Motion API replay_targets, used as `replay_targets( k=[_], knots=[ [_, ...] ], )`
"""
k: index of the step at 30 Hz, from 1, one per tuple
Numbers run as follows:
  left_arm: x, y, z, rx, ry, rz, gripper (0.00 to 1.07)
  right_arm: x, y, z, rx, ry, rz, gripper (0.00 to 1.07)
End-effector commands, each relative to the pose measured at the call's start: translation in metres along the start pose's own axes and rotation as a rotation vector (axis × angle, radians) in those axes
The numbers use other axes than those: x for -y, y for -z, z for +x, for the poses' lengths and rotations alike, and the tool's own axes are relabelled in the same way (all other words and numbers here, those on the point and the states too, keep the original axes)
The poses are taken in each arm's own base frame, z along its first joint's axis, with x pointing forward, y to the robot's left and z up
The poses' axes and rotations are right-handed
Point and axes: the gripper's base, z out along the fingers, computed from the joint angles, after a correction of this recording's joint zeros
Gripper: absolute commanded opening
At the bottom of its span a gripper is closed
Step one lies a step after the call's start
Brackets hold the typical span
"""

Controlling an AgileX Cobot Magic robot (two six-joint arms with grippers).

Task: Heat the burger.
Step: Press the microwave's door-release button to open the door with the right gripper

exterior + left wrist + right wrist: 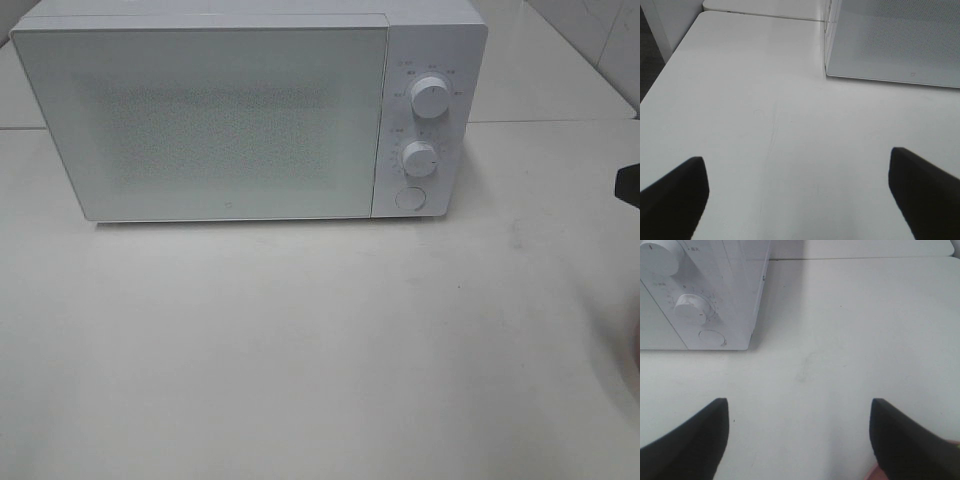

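The burger is out of view in every frame. A white microwave point(200, 120) stands at the back of the table with its door shut. My left gripper point(796, 165) is open and empty over bare table, in front of and to the left of the microwave's door corner point(829, 74). My right gripper point(799, 410) is open and empty, to the right of the microwave's control panel point(695, 310). A dark part of the right arm point(628, 185) shows at the right edge of the exterior view.
The microwave panel has two white knobs point(430, 97) point(420, 158) and a round button point(409, 198). A sliver of something pink point(874, 473) shows under my right finger, and a pinkish blur point(635, 350) at the exterior view's right edge. The table's left edge point(660, 65) drops to dark floor.
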Motion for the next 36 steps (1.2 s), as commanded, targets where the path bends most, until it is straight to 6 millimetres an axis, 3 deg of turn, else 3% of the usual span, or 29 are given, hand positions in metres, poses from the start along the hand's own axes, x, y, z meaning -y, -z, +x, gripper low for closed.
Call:
replay_targets(
  k=[1, 3, 6, 15, 24, 36],
  knots=[
    [0.0, 0.003, 0.0, 0.034, -0.001, 0.004, 0.9, 0.001, -0.009, -0.003, 0.041, 0.034, 0.004, 0.75],
    [0.0, 0.003, 0.0, 0.034, -0.001, 0.004, 0.9, 0.0, -0.025, -0.007, 0.082, 0.077, -0.006, 0.75],
    [0.0, 0.003, 0.0, 0.034, -0.001, 0.004, 0.9, -0.001, -0.031, -0.006, 0.104, 0.076, -0.015, 0.75],
    [0.0, 0.003, 0.0, 0.034, -0.001, 0.004, 0.9, -0.007, -0.053, 0.021, 0.223, 0.044, -0.084, 0.75],
    [0.0, 0.003, 0.0, 0.034, -0.001, 0.004, 0.9, -0.04, -0.075, 0.046, 0.238, 0.142, -0.112, 0.75],
    [0.0, 0.003, 0.0, 0.034, -0.001, 0.004, 0.9, -0.075, -0.081, 0.065, 0.326, 0.161, -0.073, 0.75]
  ],
)
